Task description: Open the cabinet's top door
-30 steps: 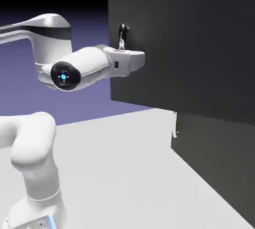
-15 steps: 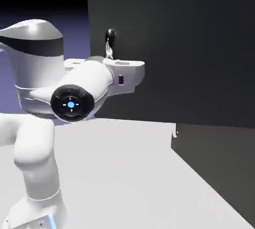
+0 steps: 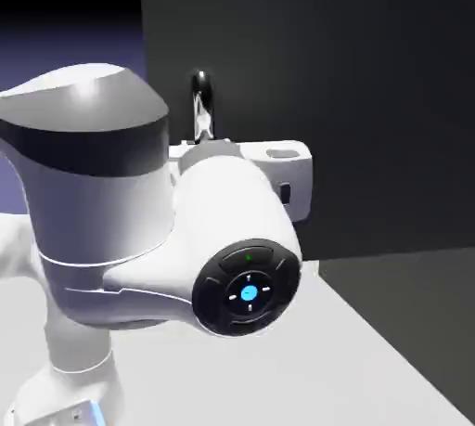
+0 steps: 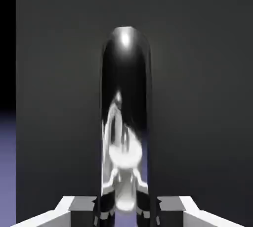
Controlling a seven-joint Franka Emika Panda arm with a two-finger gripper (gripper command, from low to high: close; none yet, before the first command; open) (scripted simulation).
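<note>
The cabinet's top door [image 3: 371,90] is a dark charcoal panel, swung outward with its free edge at the exterior view's left. Its short silver bar handle [image 3: 201,104] stands upright near that edge. My white hand [image 3: 274,169] sits just below and beside the handle, and the large wrist joint hides the fingers there. In the hand view the gripper [image 4: 126,210] is shut on the glossy handle [image 4: 126,117], which fills the middle, with a grey fingertip [image 4: 81,205] on either side of it.
The matching lower panel [image 3: 408,322] stays flush beneath the top door; its handle is hidden behind that door. The white table [image 3: 353,368] runs up to the cabinet's base. My arm's elbow and wrist [image 3: 139,201] fill the lower left.
The top door has swung further out toward the exterior view's left. My hand, still on the handle, has drawn back with it, and the wrist now looms closer to the camera.
</note>
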